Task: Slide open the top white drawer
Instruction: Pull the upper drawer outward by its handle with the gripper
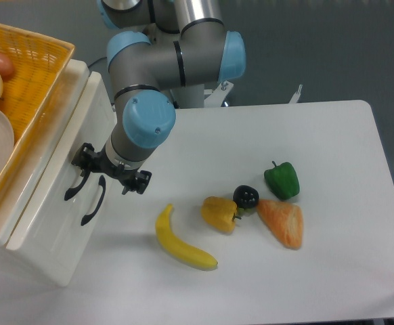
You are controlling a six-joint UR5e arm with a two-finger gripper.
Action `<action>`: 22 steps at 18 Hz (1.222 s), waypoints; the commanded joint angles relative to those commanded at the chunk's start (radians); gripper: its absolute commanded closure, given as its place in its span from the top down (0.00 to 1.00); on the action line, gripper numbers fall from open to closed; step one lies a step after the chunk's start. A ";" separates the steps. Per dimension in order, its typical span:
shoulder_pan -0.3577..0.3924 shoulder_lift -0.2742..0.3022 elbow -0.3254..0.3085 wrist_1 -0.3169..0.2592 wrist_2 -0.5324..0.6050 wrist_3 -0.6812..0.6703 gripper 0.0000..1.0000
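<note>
The white table [319, 135] fills most of the view. At its 9 o'clock edge stands the white cabinet [41, 267], with a yellow woven basket [31, 74] resting on top, toward 10 o'clock of the frame. The robot arm [163, 61] comes down from 12 o'clock, its grey links and blue joint caps bending toward the cabinet front.

The top white drawer [61, 162] is the upper of the two fronts; its face stands proud of the cabinet body, with a narrow gap showing along its upper edge, so it sits slightly pulled out. Its curved black handle [75, 186] lies at about 9 o'clock of the gripper [112, 172], just beside it and touching the black fingers there. The lower drawer's handle [94, 203] sits at about 7 o'clock of the gripper. The fingers are open, not clamped on the upper handle, though black parts overlap there.

On the table, at 4 o'clock of the gripper, lie a banana [182, 242], an orange slice-shaped piece [283, 223], a yellow pepper [220, 214], a green pepper [282, 180] and a small dark round fruit [246, 197], clustered near one another.
</note>
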 joint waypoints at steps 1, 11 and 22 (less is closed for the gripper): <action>0.000 -0.002 0.006 0.000 0.000 0.000 1.00; 0.000 -0.008 0.011 0.005 0.044 0.003 1.00; 0.017 -0.017 0.031 0.008 0.051 0.008 1.00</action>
